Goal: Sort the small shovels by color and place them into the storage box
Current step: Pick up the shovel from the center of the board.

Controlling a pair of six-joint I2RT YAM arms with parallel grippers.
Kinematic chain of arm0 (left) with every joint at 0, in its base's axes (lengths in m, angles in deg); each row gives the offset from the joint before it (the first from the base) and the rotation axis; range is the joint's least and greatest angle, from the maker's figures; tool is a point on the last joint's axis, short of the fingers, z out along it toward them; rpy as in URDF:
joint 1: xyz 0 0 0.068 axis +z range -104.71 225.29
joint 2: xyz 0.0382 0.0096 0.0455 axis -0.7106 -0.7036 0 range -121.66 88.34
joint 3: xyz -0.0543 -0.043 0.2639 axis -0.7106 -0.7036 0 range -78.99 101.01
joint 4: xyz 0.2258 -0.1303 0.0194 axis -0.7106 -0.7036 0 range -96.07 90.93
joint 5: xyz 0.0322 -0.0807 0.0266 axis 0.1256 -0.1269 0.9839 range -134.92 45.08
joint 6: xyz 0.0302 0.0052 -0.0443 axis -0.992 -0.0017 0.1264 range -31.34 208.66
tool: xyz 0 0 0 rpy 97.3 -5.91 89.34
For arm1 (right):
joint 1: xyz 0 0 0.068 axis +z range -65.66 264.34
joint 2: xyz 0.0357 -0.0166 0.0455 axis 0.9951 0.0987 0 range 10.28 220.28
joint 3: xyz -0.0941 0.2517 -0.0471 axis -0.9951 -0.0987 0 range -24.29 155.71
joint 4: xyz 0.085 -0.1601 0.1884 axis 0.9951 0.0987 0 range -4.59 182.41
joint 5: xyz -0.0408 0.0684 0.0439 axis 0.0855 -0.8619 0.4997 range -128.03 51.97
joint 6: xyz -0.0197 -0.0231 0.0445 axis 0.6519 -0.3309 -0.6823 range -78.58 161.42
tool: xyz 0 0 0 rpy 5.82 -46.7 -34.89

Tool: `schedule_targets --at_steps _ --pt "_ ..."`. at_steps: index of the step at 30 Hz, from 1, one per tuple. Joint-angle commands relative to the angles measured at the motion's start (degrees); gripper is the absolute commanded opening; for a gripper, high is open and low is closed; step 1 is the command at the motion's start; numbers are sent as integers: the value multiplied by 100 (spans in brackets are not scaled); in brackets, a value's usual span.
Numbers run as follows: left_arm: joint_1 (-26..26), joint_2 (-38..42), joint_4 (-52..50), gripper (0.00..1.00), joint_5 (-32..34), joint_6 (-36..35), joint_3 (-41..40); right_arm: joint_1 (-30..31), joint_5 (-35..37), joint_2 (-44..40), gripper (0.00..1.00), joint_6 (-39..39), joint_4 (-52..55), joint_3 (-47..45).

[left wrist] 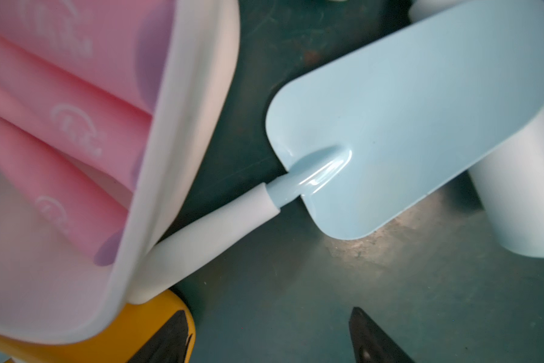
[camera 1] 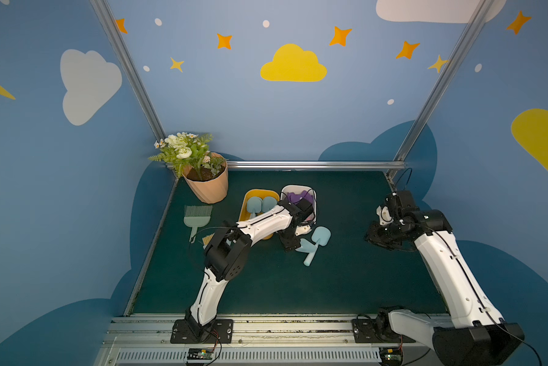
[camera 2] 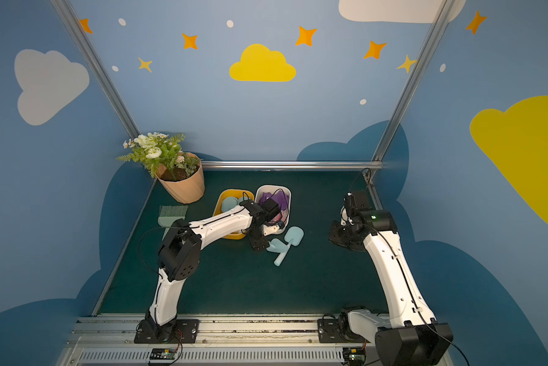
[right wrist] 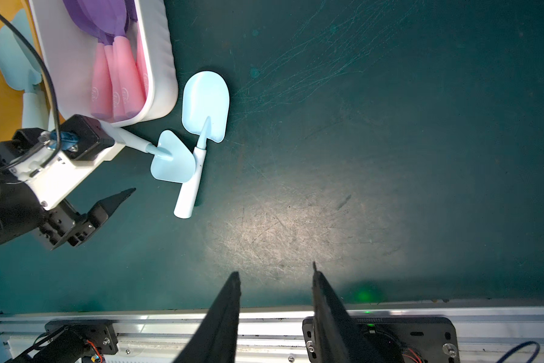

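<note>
Left wrist view: left claw (left wrist: 269, 314) is gaping wide, empty, hovering beside a blue shovel (left wrist: 405, 125);
Blue shovel: lying on the mat (left wrist: 295, 283), handle against the white tub (left wrist: 185, 125), blade lying across a second shovel (left wrist: 522, 188);
Right claw (right wrist: 273, 273): is hanging part open, empty

Dim, blue-tinted scene with one bright pool on the mat.
In both top views the aluminium posts (camera 1: 131, 73) splay outward with wide-angle stretch. A pale glare patch picks out scratches on the tabletop (right wrist: 280, 226). Close up, the pink handles (left wrist: 60, 132) look soft and washed out, and a highlight streaks the blue shovel (left wrist: 405, 125) at its neck.
</note>
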Motion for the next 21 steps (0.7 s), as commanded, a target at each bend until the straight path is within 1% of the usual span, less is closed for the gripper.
schedule_targets --at_steps 1,9,21 --pt "39 -85 186 78 247 -260 -105 -42 -42 21 39 70 -54 -38" --pt "214 -308 252 78 354 -383 -4 -84 -57 92 39 78 -95 -104" --pt "226 -31 893 79 585 -566 -372 -119 -86 161 39 104 -133 -157"
